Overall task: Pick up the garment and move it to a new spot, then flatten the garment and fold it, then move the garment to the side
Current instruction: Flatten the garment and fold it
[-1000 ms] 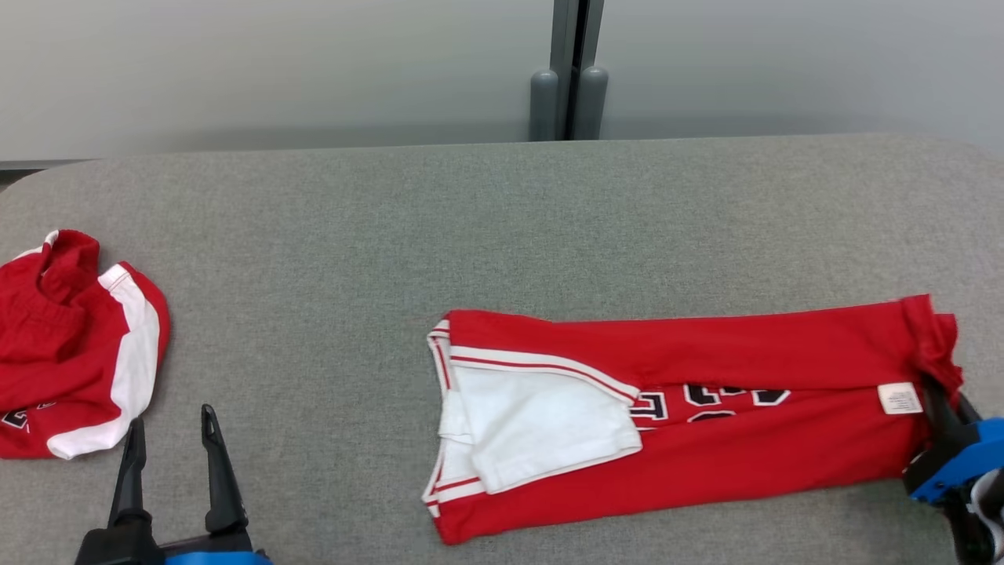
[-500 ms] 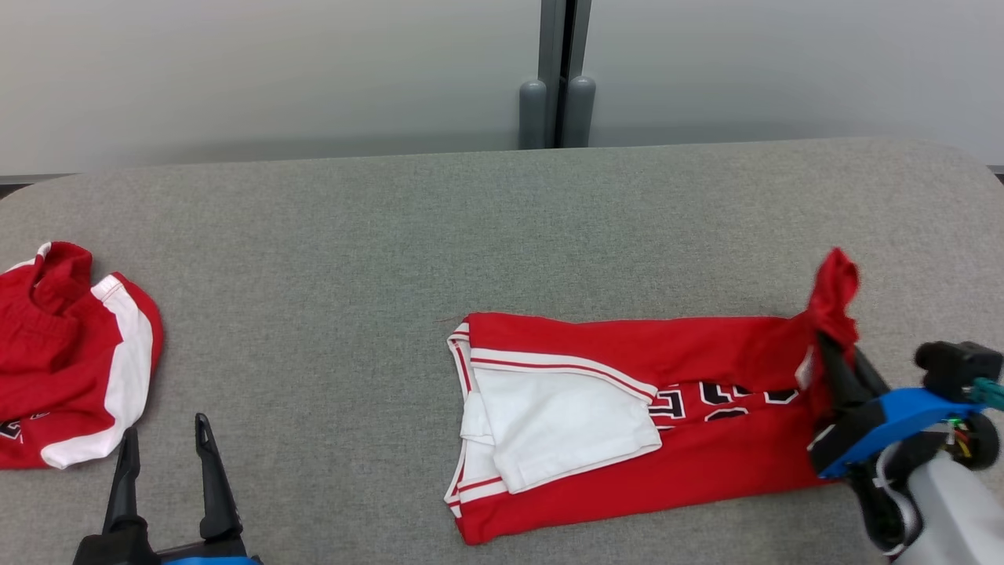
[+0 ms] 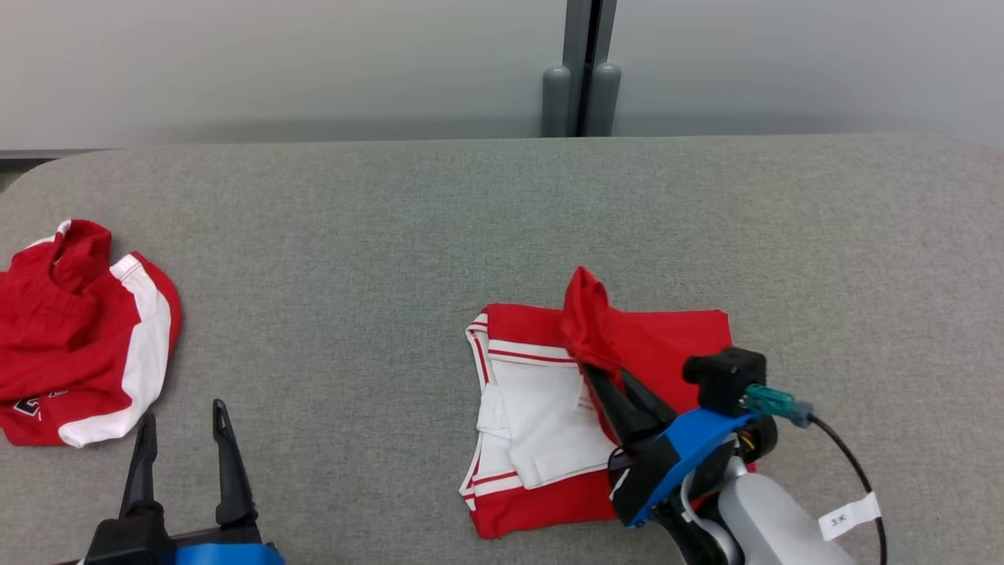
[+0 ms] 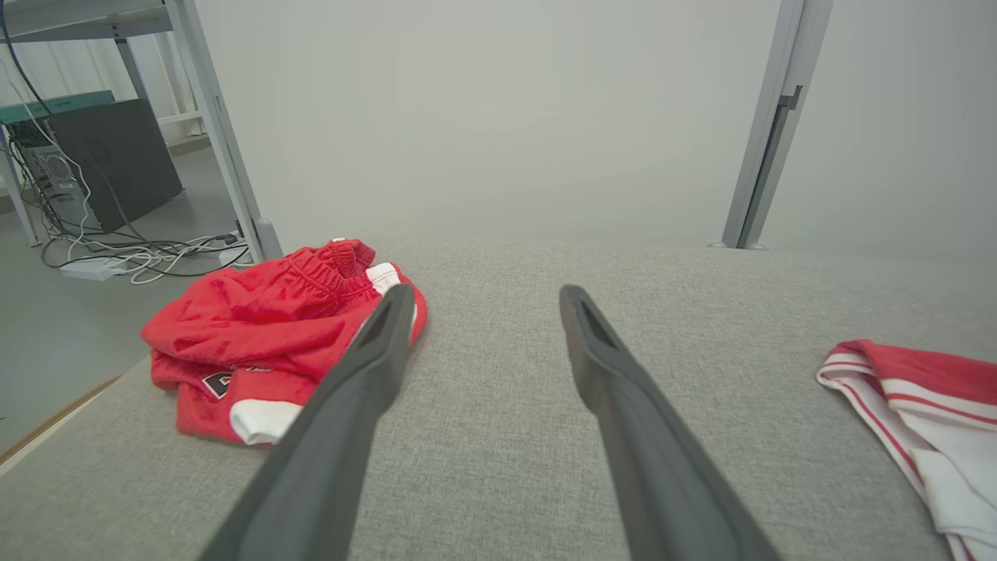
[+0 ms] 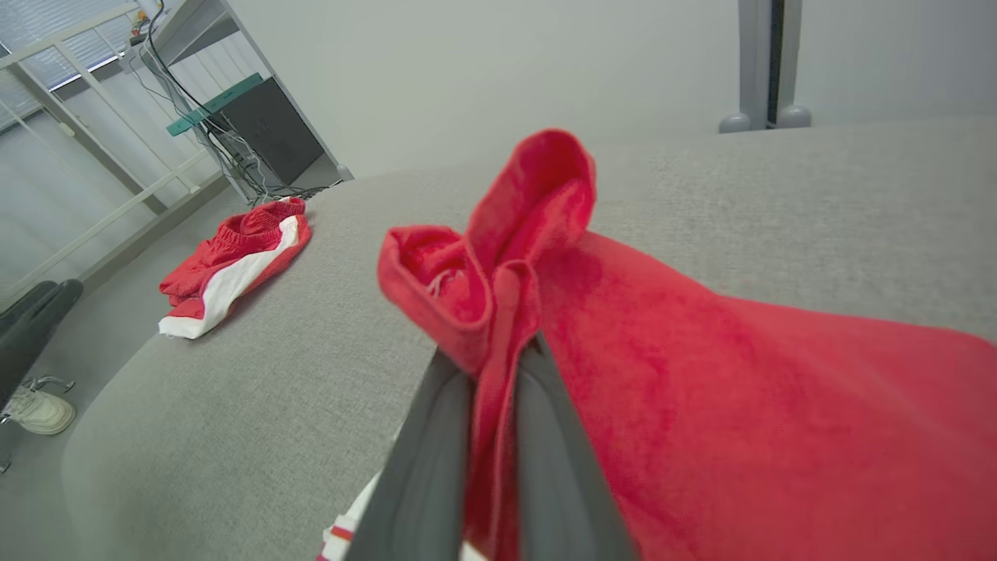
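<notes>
The left gripper stood spread and empty at the near left, well apart from the garment, which lay right of centre, long axis left to right. The nearer right gripper pinched its right end, the white-trimmed edge lying to its left; a second earlier that end lay stretched far right.

Crumpled red-and-white shorts at the left end of a grey cloth table; behind, a grey post against a pale wall; cables beside a dark box
</notes>
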{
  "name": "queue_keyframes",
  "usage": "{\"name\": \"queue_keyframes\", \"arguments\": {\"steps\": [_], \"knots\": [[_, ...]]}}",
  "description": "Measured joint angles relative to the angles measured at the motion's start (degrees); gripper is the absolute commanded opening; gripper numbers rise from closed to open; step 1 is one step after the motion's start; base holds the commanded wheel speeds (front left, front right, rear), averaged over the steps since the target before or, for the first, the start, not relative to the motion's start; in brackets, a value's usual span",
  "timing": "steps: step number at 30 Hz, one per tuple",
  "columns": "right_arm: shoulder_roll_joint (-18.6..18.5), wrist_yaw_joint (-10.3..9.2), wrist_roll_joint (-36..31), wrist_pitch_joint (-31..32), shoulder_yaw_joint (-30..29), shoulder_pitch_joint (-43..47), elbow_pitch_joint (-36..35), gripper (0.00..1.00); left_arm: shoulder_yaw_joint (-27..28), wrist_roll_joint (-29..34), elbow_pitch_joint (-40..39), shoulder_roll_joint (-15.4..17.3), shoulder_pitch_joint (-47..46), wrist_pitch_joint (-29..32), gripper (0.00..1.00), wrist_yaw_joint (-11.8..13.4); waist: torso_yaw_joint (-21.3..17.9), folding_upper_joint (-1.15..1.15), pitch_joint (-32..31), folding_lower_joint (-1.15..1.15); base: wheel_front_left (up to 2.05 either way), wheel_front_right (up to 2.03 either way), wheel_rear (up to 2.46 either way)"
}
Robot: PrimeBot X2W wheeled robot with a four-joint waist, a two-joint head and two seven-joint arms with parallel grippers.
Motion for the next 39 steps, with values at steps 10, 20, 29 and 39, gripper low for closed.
{"name": "queue_keyframes", "arguments": {"steps": [10, 20, 29, 39], "knots": [[1.75, 0.0, 4.17, -0.45, 7.26, -4.42, 8.25, 0.35, -0.23, -0.18, 1.68, 0.01, -2.72, 0.0, 1.0, -0.98, 2.21, 0.0, 1.44, 0.0, 0.0, 0.0, 0.0], [1.3, 0.0, 3.99, -8.01, 7.94, -6.69, 11.66, 1.0, 0.12, -0.02, 1.94, -0.01, -2.65, 0.0, 1.0, -1.07, 1.04, 0.0, 0.2, 0.0, 0.0, 0.0, 0.0], [-6.84, 0.0, -2.16, -10.38, -5.12, -1.63, 5.46, 1.0, 0.58, 0.85, 1.88, -0.01, -1.87, -0.01, 1.0, -1.58, -1.06, 0.0, -2.1, 0.0, 0.0, 0.0, 0.0], [-3.93, 0.0, -12.28, -10.44, -21.03, 14.75, -7.89, 1.0, 0.45, 1.86, 2.46, -0.02, 0.52, 0.0, 1.0, -2.03, -1.68, 0.0, -5.76, -0.01, 0.0, 0.0, 0.0]]}}
